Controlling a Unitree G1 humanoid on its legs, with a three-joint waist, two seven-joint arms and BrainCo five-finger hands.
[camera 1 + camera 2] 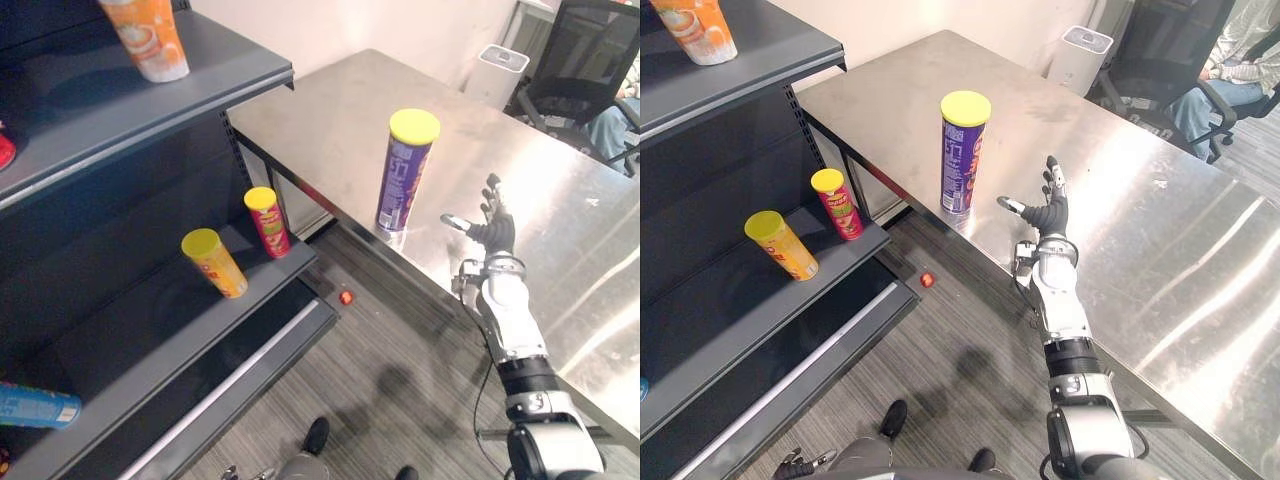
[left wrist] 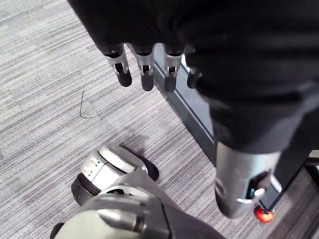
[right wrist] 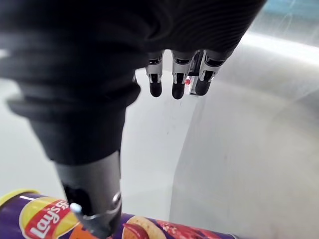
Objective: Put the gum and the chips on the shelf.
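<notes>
- On the tabletop (image 1: 330,110), the chips can (image 1: 405,172) stood up.
- Right hand (image 1: 496,233) was just beside it, fingers spread wide.
- Left hand (image 2: 199,50) had its fingers hanging straight.

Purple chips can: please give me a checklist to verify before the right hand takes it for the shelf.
1. The purple chips can stands upright on the table, near its edge: ok.
2. The right hand is open, beside the can and apart from it: ok.
3. The shelf board has free space beside the yellow can and the red can: ok.
4. The left hand hangs open over the floor and holds nothing: ok.
5. Gum located: cannot tell. A small red thing lies on the floor by the shelf, too small to identify.
</notes>
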